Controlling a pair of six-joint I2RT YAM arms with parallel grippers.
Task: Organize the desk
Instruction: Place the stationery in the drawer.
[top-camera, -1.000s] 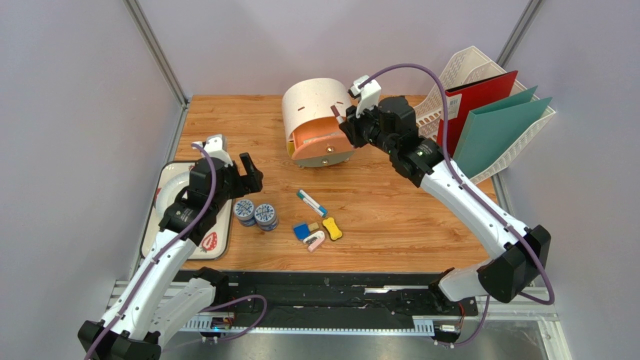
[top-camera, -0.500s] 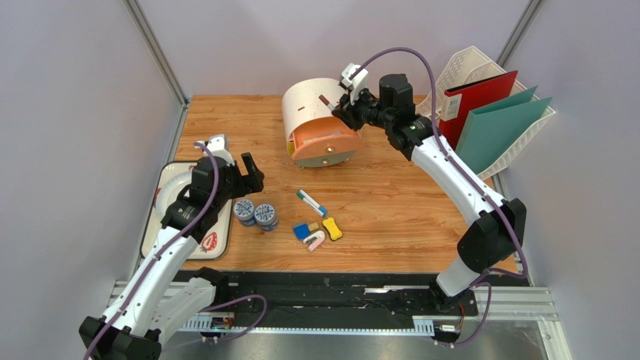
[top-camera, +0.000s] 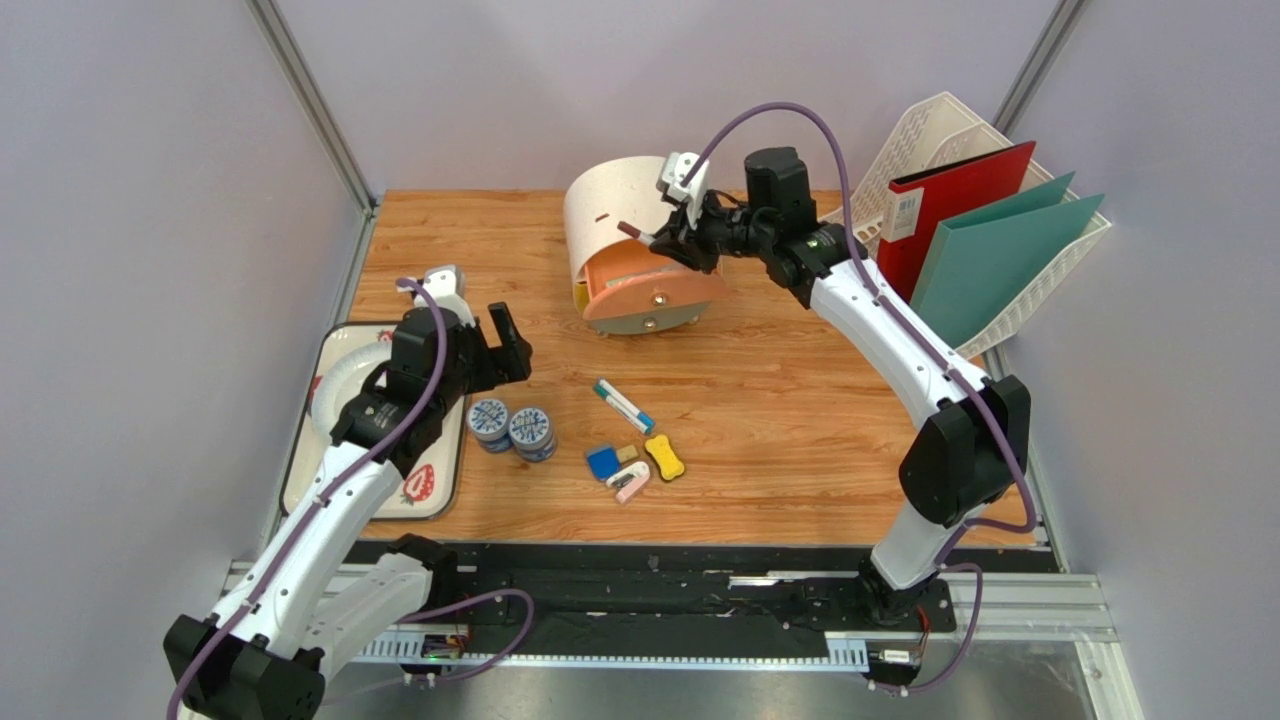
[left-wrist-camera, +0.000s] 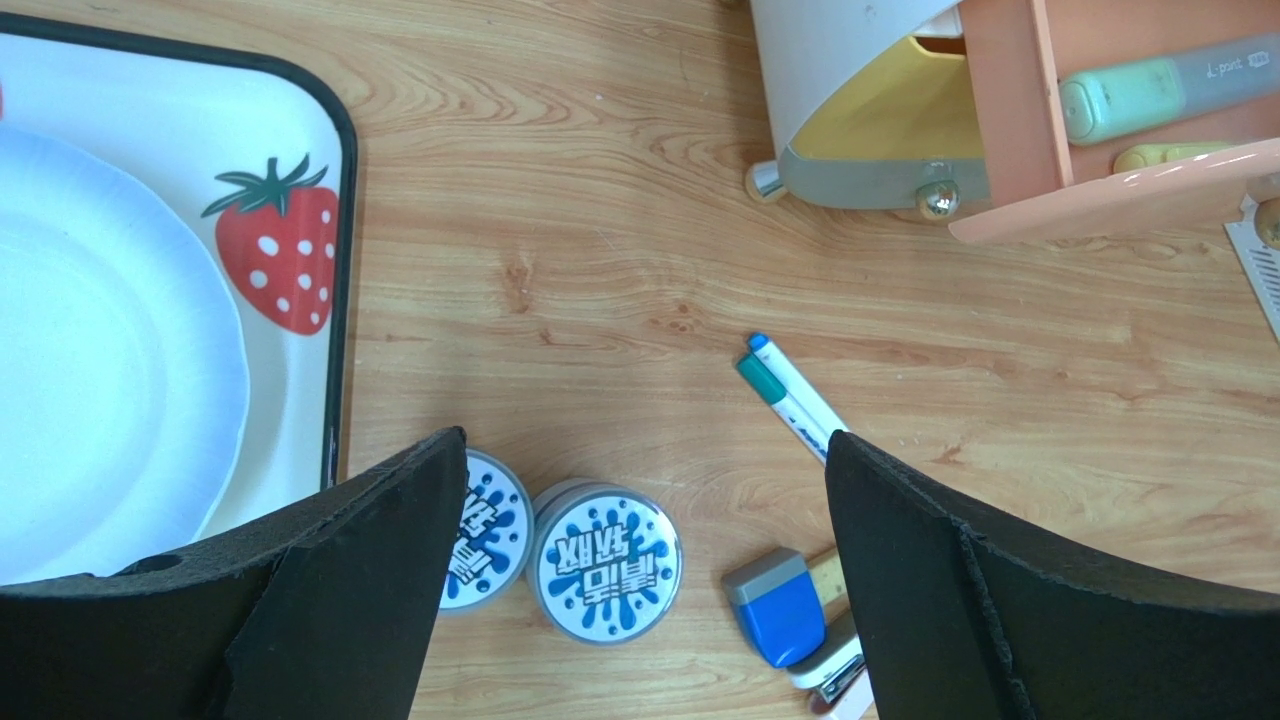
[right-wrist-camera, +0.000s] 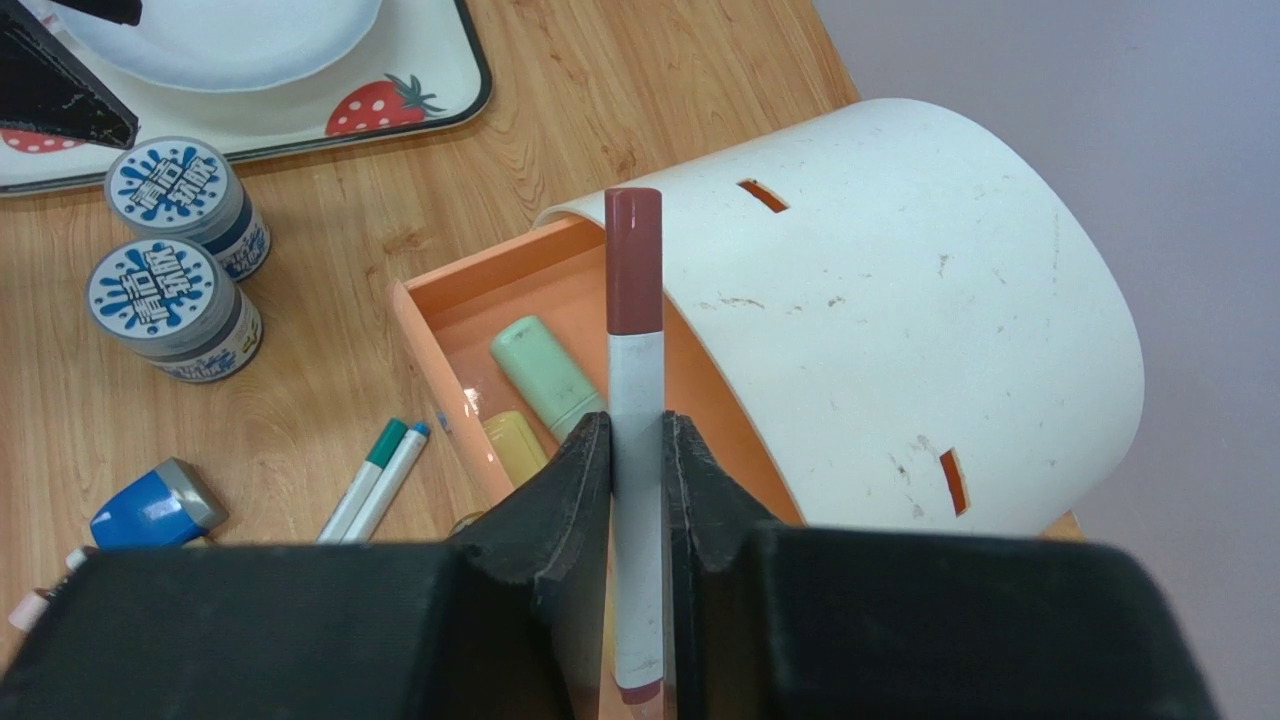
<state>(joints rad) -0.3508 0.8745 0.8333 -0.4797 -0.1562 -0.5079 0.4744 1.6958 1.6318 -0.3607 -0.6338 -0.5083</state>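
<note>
Over drawer (right-wrist-camera: 478, 308): right hand (right-wrist-camera: 639, 438) clamped marker (right-wrist-camera: 634, 300); stowing step judged in hand, lowering and release needed. Left hand (left-wrist-camera: 643, 462) gaped empty.

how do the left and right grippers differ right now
The left gripper is open and empty; the right gripper is shut on a brown-capped marker. The left one hangs near two round tins; the right one is at the orange drawer of the white organizer. Both are black.

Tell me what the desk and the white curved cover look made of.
Desk: light wood or wood-look laminate, low sheen; grain lines and knots show. White curved cover: probably plastic, matte; smooth, scuffed with dark specks, clean-cut slots.
</note>
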